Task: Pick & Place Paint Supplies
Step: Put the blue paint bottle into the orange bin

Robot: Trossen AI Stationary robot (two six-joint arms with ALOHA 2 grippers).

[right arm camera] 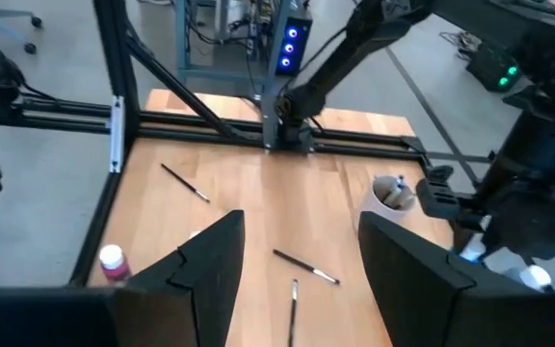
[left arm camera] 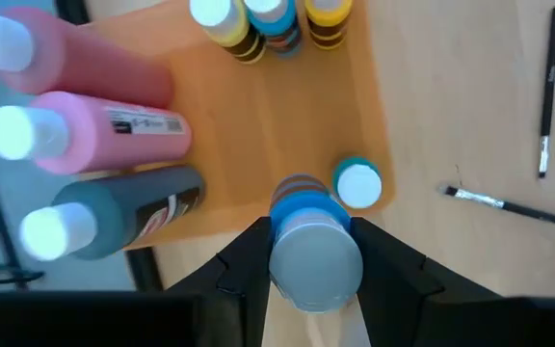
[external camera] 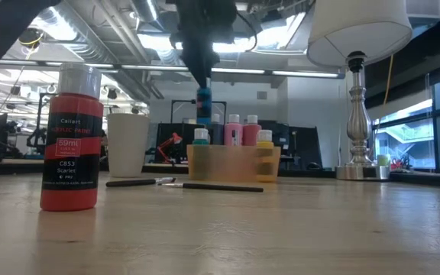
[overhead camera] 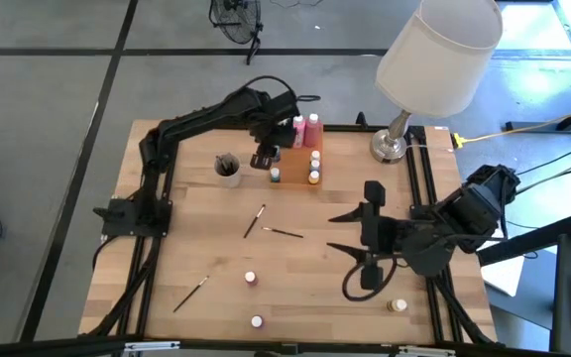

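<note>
The translucent orange tray (overhead camera: 300, 151) stands at the table's far middle. In it are three tall squeeze bottles (left arm camera: 85, 135) and several small white-capped pots (left arm camera: 268, 21). My left gripper (overhead camera: 266, 157) hangs over the tray's near-left corner, shut on a small blue paint pot (left arm camera: 306, 236). A teal pot (left arm camera: 358, 183) stands in the tray just below it. Two thin brushes (overhead camera: 254, 220) (overhead camera: 284, 232) lie mid-table. My right gripper (overhead camera: 333, 231) hovers open over the table's right half, with nothing between its fingers. My left gripper pinches the blue pot between its two fingers, on opposite sides of the cap. The fingers (left arm camera: 244, 265) come from above, pointing steeply down. The pot (external camera: 204, 103) hangs upright, cap up, clear above the tray.
A white cup (overhead camera: 228, 167) holding brushes stands left of the tray. A lamp (overhead camera: 390, 147) stands at the far right. Loose pots (overhead camera: 251, 279) (overhead camera: 257, 321) (overhead camera: 397, 305) and a third brush (overhead camera: 190, 294) lie toward the near edge. A red pot (external camera: 71, 137) stands close to the low camera.
</note>
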